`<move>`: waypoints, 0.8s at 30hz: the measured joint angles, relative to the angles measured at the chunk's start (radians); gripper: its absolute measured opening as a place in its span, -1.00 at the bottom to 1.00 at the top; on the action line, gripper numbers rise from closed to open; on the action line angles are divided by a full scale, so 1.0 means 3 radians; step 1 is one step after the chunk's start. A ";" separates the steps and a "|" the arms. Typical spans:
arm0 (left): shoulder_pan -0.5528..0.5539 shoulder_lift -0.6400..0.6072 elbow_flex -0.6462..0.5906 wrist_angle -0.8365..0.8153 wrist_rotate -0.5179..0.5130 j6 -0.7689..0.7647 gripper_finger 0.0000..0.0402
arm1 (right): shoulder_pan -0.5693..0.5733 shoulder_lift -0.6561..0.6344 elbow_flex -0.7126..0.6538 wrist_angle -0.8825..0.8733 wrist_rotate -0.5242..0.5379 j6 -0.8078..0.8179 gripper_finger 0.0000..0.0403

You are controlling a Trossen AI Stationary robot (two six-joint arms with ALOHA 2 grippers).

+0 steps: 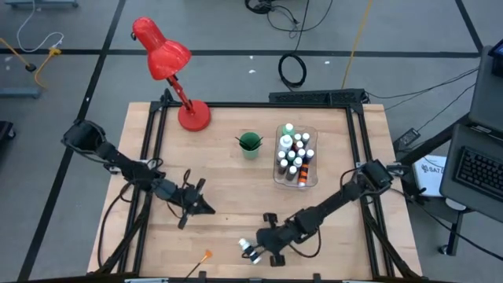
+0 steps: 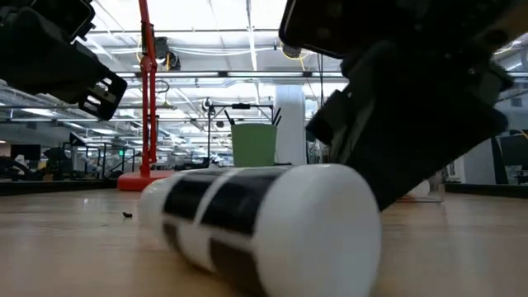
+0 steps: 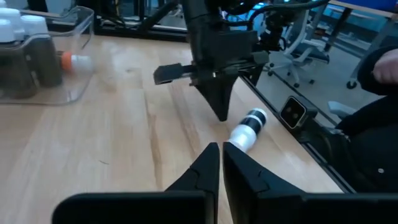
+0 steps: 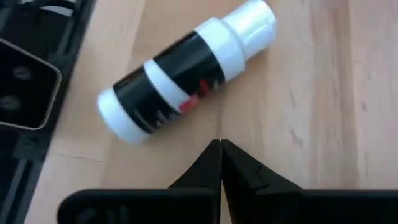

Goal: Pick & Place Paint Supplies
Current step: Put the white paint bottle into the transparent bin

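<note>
Right wrist view: black-and-white bottle (image 4: 186, 68) lying just beyond the closed, empty right hand (image 4: 221, 146).

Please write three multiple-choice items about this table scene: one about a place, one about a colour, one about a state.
1. Where does the black-and-white bottle lie?
A. inside the clear bin
B. on the table near its front edge, just ahead of the right gripper
C. under the lamp

2. What colour is the cup beside the clear bin?
A. green
B. blue
C. yellow

3. How does the right gripper stand?
A. open wide around the bottle
B. shut on a brush
C. shut, holding nothing

Answers: 1 B, since the high view shows the bottle on its side on bare wood by the right gripper. 2 A, since the cup shows green in the high view. 3 C, since the right wrist view shows the fingertips together, the bottle lying free beyond them.
</note>
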 joint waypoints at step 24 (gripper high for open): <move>-0.0241 0.0002 0.0003 -0.0081 -0.0206 0.0048 -0.89 | 0.0166 -0.0072 0.0041 0.0901 -0.0115 -0.0725 -1.00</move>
